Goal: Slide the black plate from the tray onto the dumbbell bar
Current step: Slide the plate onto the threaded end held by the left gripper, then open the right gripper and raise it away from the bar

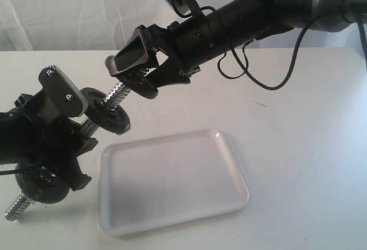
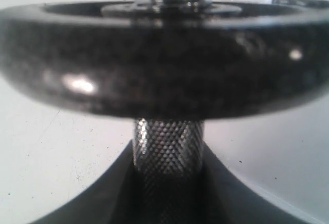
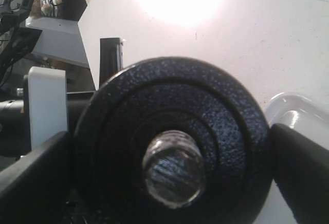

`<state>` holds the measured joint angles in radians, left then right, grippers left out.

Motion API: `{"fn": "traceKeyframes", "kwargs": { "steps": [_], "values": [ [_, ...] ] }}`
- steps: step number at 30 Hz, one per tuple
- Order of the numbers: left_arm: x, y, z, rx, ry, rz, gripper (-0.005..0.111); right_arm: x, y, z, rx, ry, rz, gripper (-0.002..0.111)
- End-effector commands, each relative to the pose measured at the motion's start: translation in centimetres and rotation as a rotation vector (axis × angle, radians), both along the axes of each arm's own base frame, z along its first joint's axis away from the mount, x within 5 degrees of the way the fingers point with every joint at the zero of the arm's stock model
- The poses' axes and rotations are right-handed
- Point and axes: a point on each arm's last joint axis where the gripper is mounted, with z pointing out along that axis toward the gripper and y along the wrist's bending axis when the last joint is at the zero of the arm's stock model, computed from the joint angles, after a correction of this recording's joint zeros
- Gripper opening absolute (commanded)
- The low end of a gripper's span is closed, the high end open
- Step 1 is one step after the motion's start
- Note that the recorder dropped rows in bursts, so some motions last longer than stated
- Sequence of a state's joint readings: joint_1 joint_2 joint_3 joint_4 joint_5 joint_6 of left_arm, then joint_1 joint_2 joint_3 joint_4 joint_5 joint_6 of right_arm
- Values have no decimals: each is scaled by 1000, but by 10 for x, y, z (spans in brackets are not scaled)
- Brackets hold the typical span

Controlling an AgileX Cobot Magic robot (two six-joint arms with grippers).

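The dumbbell bar (image 1: 118, 94) slants up from the lower left, and my left gripper (image 1: 77, 125) is shut on its knurled middle (image 2: 168, 152). One black disc (image 1: 106, 111) sits on the bar just above that grip; in the left wrist view it fills the picture as a broad rim (image 2: 164, 64). Another disc (image 1: 45, 188) sits near the lower threaded end (image 1: 18, 206). My right gripper (image 1: 135, 78) is shut on the black plate (image 1: 144, 85) at the bar's upper tip. The threaded tip (image 3: 174, 168) pokes through that plate's (image 3: 226, 126) hole. The white tray (image 1: 172, 181) holds nothing.
The white table (image 1: 309, 147) stretches right of the tray. A black cable (image 1: 269, 84) hangs from the right arm above it. A tray corner (image 3: 288, 113) shows beside the right finger (image 3: 303, 172). White curtain hangs at the back.
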<state>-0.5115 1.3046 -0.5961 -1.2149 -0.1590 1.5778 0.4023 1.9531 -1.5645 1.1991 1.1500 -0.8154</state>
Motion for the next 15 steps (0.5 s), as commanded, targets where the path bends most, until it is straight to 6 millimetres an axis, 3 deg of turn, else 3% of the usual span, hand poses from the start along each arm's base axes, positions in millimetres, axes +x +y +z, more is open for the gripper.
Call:
{"fn": "traceKeyframes", "kwargs": {
  "steps": [1,12,15],
  "values": [
    [4,3,21,-47,-76,66,0,-10,5,19,102,23,53,78],
    [4,3,21,-46,-77,67,0,-10,5,19,103,17,56,78],
    [4,3,21,-46,-77,67,0,-10,5,19,98,62,37,86]
  ]
}}
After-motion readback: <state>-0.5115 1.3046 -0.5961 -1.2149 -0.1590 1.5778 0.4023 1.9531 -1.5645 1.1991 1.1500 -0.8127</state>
